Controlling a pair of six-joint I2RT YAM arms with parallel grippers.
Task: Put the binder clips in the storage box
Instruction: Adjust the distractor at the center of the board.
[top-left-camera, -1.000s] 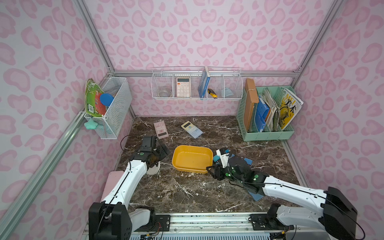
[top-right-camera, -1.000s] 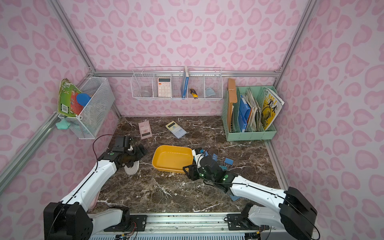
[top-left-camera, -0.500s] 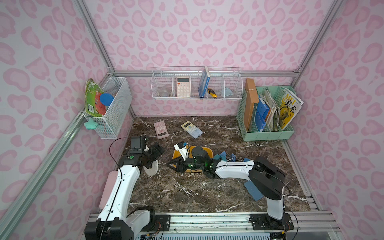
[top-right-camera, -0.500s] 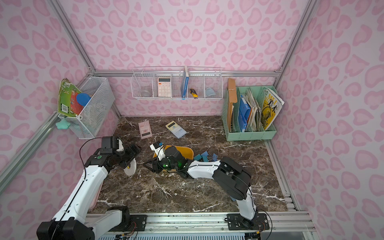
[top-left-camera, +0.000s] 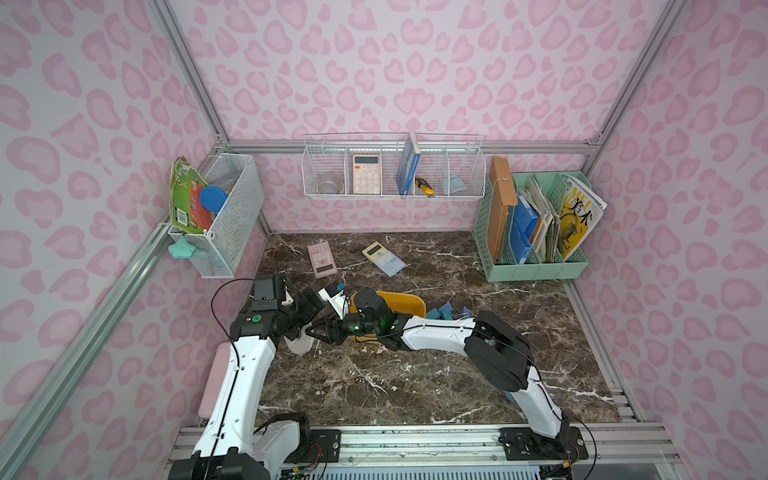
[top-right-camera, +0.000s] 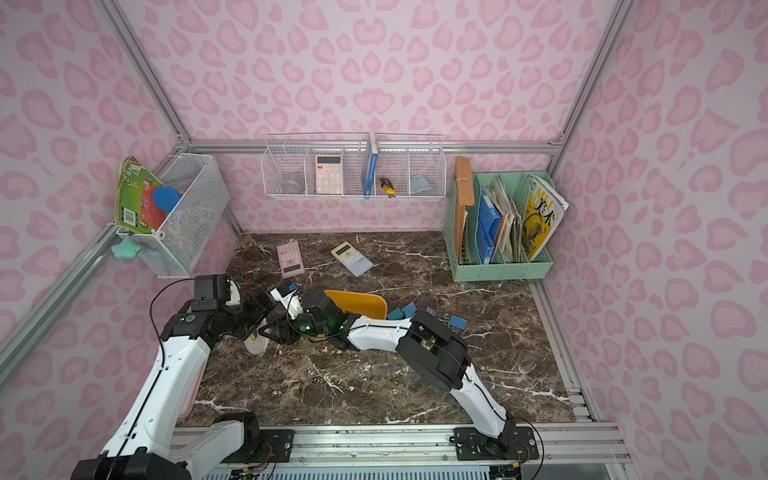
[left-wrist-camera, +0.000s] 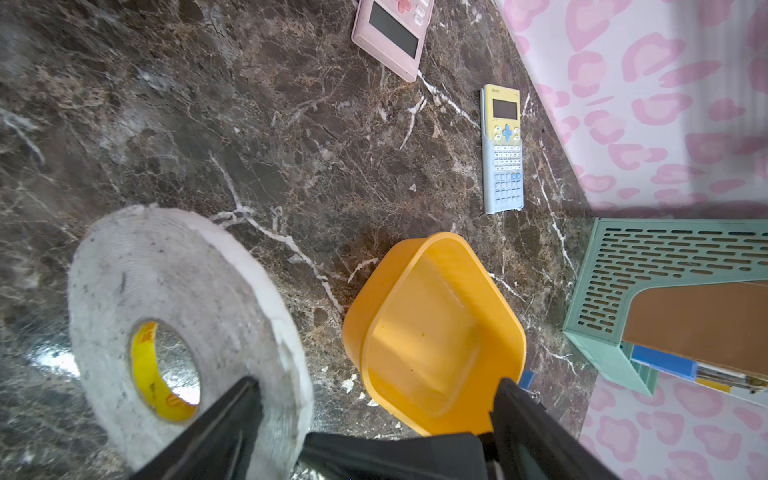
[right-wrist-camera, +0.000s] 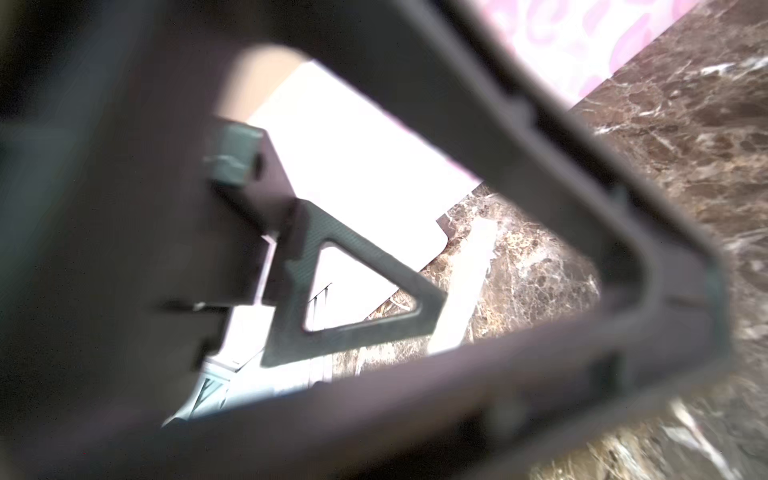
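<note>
Storage box (left-wrist-camera: 436, 332): it stands on the surface, and in the left wrist view its interior is bare, with no clip in it.

Binder clips (top-left-camera: 444, 311): they are clustered on the surface just beside the box, on the side toward the mint organizer (top-left-camera: 536, 270).

The left tool (left-wrist-camera: 376, 380) has its jaws wide and has the tape roll hanging on one finger. It is poised to the left of the box.

The right tool (top-left-camera: 324, 332) is just left of the box, close to the left tool and well apart from the clips. Its wrist view is blurred, so I cannot tell how its jaws stand.

Judgement: the task has barely begun.

Recommended:
- Part the two tools first.
- Grip one clip by its folded body, clear the rim and release low.

The wall basket (top-left-camera: 473, 166) holds a calculator, a book and small items. The organizer holds folders and magazines.
</note>
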